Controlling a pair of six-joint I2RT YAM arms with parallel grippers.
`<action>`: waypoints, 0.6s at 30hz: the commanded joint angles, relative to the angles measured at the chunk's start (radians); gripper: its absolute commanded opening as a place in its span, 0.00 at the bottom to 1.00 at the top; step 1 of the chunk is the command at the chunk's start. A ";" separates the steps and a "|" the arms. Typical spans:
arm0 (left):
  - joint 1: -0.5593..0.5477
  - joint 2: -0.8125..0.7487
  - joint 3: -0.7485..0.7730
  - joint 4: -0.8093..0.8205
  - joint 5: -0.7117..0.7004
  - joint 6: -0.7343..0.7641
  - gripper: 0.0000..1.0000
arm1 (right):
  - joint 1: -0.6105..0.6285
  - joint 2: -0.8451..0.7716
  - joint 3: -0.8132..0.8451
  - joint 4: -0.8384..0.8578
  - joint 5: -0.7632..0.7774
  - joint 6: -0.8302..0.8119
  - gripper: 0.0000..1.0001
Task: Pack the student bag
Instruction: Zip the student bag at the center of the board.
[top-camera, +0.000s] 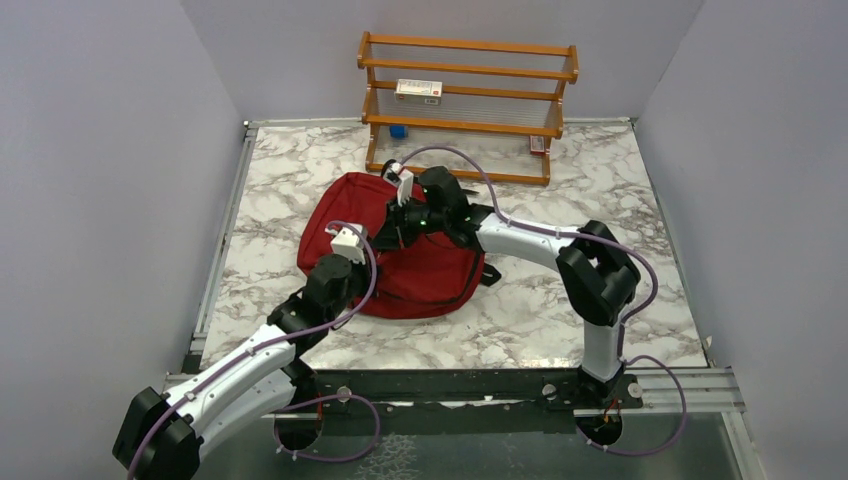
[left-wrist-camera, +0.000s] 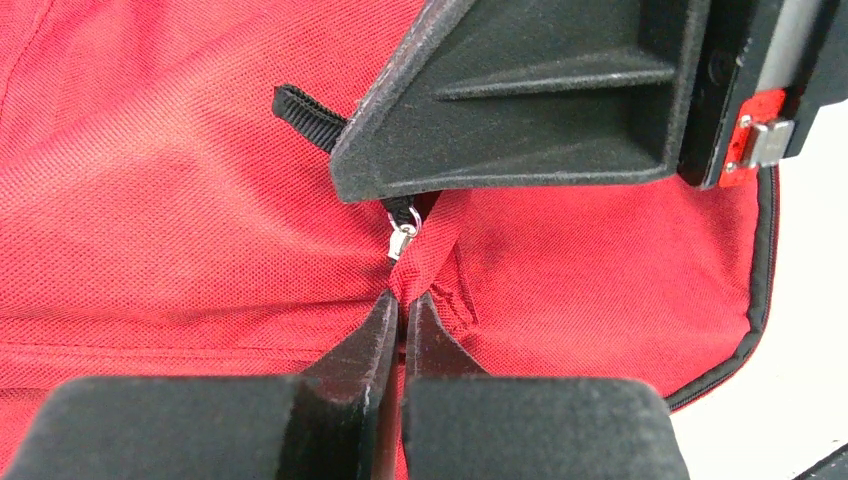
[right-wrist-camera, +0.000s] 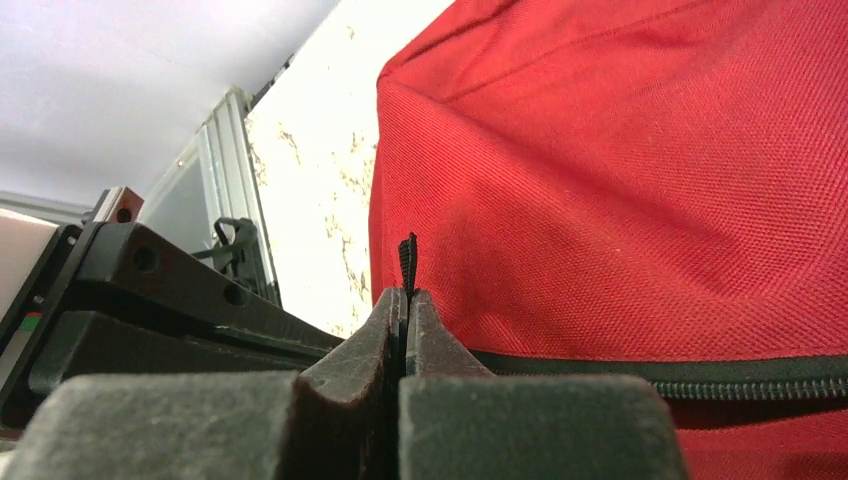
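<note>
Top view: student bag (top-camera: 420, 275), dark red, lies flat at the centre of the marble bench (top-camera: 560, 330), black strap poking out at its 3 o'clock side. Left arm comes in from 7 o'clock and right arm bends round from 4 o'clock. Left tool (top-camera: 368, 250) and right tool (top-camera: 398, 228) meet nose to nose over the bag's middle. Can't read the jaws from up here. At 12 o'clock, against the back wall, there's a wooden rack (top-camera: 467, 124) with a small box (top-camera: 418, 90) on a shelf and a blue item (top-camera: 398, 131) lower down.

Left wrist view: left tool (left-wrist-camera: 403, 305) is pinched fully shut on a raised fold of the bag's red fabric (left-wrist-camera: 200, 200). Right above it, at 12 o'clock, is the right tool's black finger (left-wrist-camera: 520, 100). A black pull tab (left-wrist-camera: 300, 110) and a silver zip puller (left-wrist-camera: 402, 238) peek out from under it. Black edge trim runs down the 3 o'clock side.

Right wrist view: right tool (right-wrist-camera: 405, 300) is clamped tight on the pull tab (right-wrist-camera: 407, 255), whose tip sticks up between the jaws. The zip (right-wrist-camera: 700, 378) runs off toward 3 o'clock, and red bag fabric (right-wrist-camera: 650, 180) fills the upper right. The left tool's body (right-wrist-camera: 150, 300) is at 9 o'clock, w/ bench showing behind.
</note>
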 joint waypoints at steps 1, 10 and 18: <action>-0.004 -0.019 -0.013 -0.004 -0.005 -0.019 0.00 | -0.002 -0.073 -0.064 0.251 0.075 0.043 0.01; -0.004 -0.018 -0.008 -0.033 -0.001 -0.027 0.00 | -0.015 -0.091 -0.123 0.396 0.214 0.067 0.00; -0.003 -0.023 -0.014 -0.040 0.005 -0.034 0.00 | -0.064 -0.084 -0.168 0.502 0.325 0.081 0.00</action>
